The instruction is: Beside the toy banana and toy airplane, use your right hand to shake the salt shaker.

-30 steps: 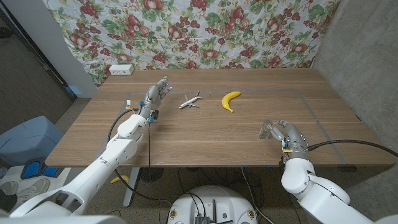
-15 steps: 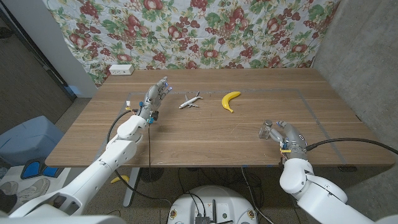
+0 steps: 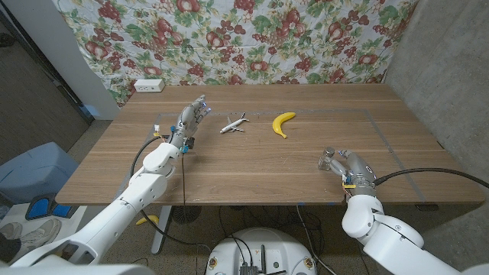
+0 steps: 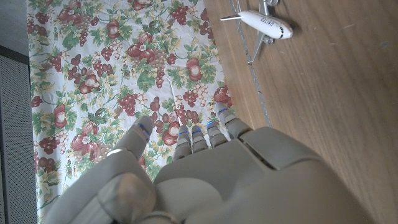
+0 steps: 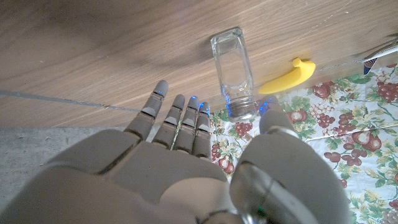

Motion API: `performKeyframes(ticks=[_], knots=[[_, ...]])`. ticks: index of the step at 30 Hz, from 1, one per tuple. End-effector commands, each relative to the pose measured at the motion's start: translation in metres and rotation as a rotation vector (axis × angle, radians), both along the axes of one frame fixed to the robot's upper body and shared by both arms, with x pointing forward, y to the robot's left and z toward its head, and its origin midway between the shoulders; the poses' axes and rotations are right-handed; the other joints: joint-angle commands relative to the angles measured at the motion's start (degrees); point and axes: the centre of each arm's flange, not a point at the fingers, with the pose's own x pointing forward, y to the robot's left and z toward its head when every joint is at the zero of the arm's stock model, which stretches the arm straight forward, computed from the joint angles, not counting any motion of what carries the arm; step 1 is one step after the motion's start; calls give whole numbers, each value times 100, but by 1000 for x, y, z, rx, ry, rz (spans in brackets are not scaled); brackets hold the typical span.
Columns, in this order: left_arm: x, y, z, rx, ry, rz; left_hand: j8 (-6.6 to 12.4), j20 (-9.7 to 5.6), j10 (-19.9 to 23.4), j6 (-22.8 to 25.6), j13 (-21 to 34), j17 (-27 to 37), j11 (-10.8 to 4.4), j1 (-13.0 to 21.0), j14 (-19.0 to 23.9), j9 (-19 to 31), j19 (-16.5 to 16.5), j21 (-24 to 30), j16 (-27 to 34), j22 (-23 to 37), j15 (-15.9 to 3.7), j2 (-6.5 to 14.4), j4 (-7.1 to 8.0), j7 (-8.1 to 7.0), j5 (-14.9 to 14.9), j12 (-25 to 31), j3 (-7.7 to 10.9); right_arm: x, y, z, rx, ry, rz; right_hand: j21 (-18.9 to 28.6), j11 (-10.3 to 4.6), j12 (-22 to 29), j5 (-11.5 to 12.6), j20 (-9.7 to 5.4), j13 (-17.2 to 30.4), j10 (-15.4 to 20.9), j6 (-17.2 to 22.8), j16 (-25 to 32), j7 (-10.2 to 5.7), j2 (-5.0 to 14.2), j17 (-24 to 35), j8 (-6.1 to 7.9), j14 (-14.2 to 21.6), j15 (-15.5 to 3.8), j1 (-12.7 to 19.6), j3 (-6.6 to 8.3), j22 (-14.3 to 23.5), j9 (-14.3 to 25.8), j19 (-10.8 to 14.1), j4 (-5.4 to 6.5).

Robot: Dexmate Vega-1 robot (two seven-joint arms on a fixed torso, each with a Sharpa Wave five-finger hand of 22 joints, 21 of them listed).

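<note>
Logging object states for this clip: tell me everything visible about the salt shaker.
The salt shaker is a clear, square-sided bottle, glass or plastic by its look, with a metal-looking cap. It stands upright on the wooden table near its front edge, right of centre. The right hand is spread open just beside it; contact cannot be confirmed.

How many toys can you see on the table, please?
2. The airplane lies at the table's far middle, next to the left hand. The banana lies just to its right. The shaker by the right hand is not a toy.
</note>
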Motion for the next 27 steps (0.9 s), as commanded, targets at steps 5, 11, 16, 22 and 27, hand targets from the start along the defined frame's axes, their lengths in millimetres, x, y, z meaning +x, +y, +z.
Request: performKeyframes(ticks=[5,11,16,22,27], knots=[[0,4,-2,-4,-1,-3,13,0,52,49,20,20,-25,58,33,18,63,5,15,22,-170,220,8,22,35,13,10,6,5,-1,-27,37,-17,-40,-4,65,-5,-23,87,77,-21,141,-55,17,64,26,181,-149,123,-17,15,29,28,41],[0,6,-2,-6,-3,-5,11,5,49,45,20,20,-27,61,30,18,64,5,14,22,-174,221,6,18,35,12,11,8,8,-1,-27,46,-11,-47,-14,81,-7,-24,115,94,-40,176,-60,20,86,23,226,-157,125,-28,18,29,59,55],[1,7,-2,-7,-2,-8,13,3,52,49,20,19,-13,63,33,18,63,5,15,22,-177,219,4,17,35,13,10,8,11,0,-42,49,-23,-57,-23,94,-8,-23,134,109,-40,190,-62,22,101,27,232,-154,125,-37,19,30,70,64],[1,9,-3,-6,-2,-7,11,1,50,45,20,19,-21,64,35,18,64,5,15,22,-176,219,3,13,34,12,9,9,14,0,-60,53,-43,-63,-72,139,-2,-40,171,196,-28,222,-90,25,127,40,259,-198,176,-38,21,30,128,51],[1,11,-3,-6,-1,-6,12,2,47,46,20,20,-10,65,28,18,65,5,13,22,-170,222,4,17,35,11,9,10,16,-1,-56,57,-36,-70,-85,149,5,-44,191,210,-23,233,-105,23,139,46,260,-206,221,-34,21,30,148,38]])
